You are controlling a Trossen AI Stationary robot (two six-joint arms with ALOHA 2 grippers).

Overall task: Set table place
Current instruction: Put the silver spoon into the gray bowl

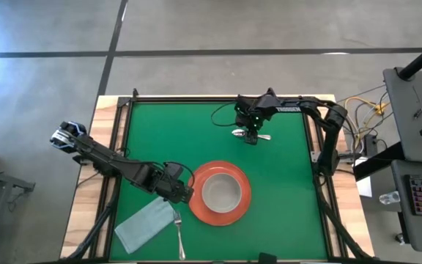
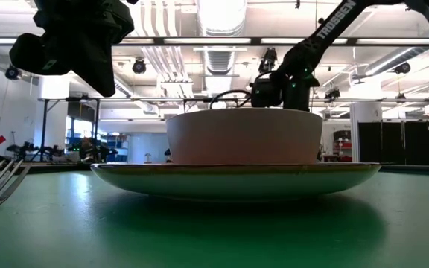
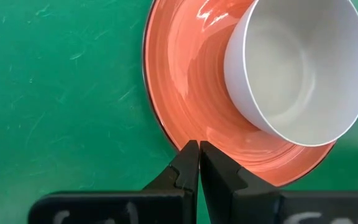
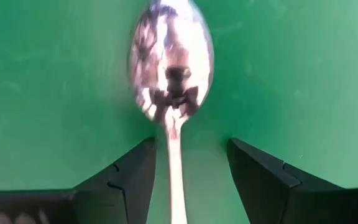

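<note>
Spoon [image 4: 171,68] near table's [image 1: 284,183] far edge, long axis parallel to it, bowl pointing left; right gripper [image 4: 188,171] spread astride handle. Left gripper [image 3: 199,163] pinched together at plate [image 1: 196,207] rim.

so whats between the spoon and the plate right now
Nothing: in the high view only bare green table lies between the spoon and the plate.

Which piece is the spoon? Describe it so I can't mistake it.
On the green table, look to the far side, well away from the orange-red plate. The spoon lies there between the right gripper's open fingers. Unlike the fork beside the napkin, it has an oval bowl.
</note>
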